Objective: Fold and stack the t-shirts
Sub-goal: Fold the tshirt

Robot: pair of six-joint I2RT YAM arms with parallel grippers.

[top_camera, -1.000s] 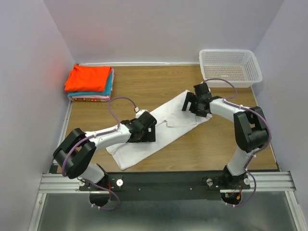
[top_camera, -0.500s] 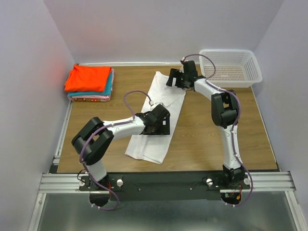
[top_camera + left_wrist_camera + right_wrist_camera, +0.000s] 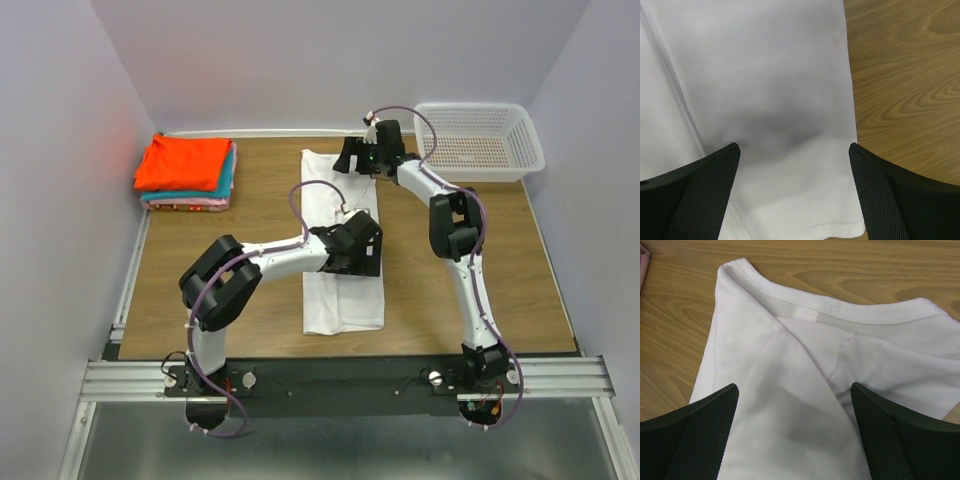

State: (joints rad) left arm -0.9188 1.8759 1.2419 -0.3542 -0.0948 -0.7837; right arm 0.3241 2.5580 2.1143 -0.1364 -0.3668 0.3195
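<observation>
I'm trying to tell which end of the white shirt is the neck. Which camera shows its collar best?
The right wrist view: the collar runs across the upper part of the frame, ribbing clear. In the top external view it is too small to make out; the left wrist view shows only plain cloth.

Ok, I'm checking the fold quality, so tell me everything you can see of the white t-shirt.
The white t-shirt is plain soft knit cloth, folded lengthwise into a long narrow strip lying flat on the wooden table, ribbed collar at the far end, hem near. The open left end effector is over its middle, the open right end effector over the collar; contact cannot be judged.
</observation>
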